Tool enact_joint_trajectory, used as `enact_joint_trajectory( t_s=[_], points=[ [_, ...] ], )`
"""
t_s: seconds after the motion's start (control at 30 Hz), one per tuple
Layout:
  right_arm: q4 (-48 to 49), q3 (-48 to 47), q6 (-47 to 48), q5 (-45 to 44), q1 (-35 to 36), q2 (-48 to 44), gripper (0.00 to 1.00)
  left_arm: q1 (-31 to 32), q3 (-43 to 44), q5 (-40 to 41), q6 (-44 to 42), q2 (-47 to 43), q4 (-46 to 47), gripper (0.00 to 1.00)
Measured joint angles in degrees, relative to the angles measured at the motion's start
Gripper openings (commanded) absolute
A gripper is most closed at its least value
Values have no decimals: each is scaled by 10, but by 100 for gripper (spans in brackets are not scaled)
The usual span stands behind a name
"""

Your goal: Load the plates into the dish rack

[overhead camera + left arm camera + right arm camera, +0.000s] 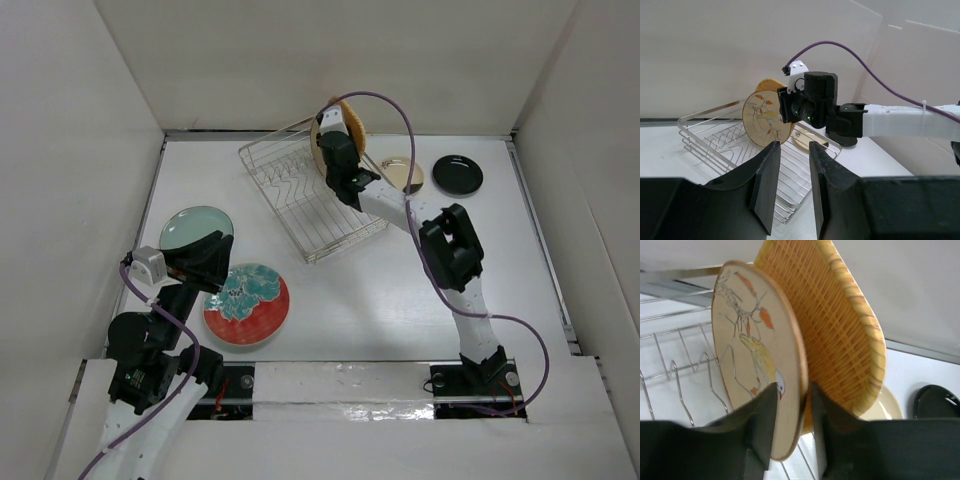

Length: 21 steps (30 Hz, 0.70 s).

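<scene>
My right gripper (332,152) (790,387) is part open around the rim of the beige plate (752,350) with a bird drawing. The plate stands upright in the far end of the silver wire dish rack (300,205). The woven wooden plate (840,335) stands on edge right behind it, and both show in the left wrist view: the beige plate (765,117) and the wooden plate (771,84). My left gripper (792,145) is open and empty, raised between the pale teal plate (190,225) and the red flowered plate (250,305).
A small cream plate (403,173) and a small black plate (457,175) lie flat to the right of the rack. White walls close in the table on the left, right and far sides. The rack sits skewed at the table's middle back.
</scene>
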<state>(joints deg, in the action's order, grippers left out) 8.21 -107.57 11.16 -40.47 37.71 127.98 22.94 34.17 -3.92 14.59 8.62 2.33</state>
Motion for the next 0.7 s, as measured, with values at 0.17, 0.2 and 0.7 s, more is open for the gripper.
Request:
enact_joint_trajectory(
  t_s=[0.17,0.2,0.7],
  points=[
    [0,43,-20,0,2,-48,67,0,0,-1,0,0,0,27],
    [-1,56,-25,2,2,-66,68,0,0,-1,0,1,0,27],
    [49,322,-315,173,-240,-337,30,0,0,-4,0,4,0,27]
  ],
)
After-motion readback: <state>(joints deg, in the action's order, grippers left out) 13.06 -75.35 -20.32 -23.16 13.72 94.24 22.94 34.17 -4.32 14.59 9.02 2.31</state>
